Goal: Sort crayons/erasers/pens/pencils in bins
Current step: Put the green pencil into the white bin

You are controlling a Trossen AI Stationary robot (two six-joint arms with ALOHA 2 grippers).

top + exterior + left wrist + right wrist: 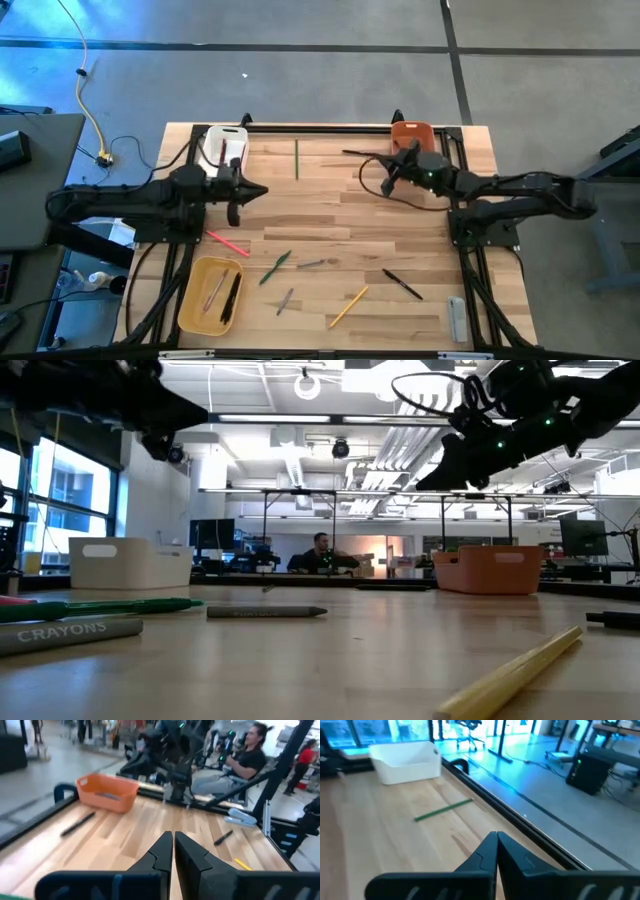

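Start at the near edge: the yellow bin already holds a few sticks, while loose pieces lie across the near half of the table: a pink stick, a green pen, a yellow pencil and a black pen. Farther back, the left gripper hovers with fingers pressed together and empty; the pink stick lies just nearward of it, long axis running left-far to right-near. You have the left arm nearer. The right gripper, also closed and empty, hangs near the orange bin. The white bin is partly covered by the left arm, so its contents are hard to make out.
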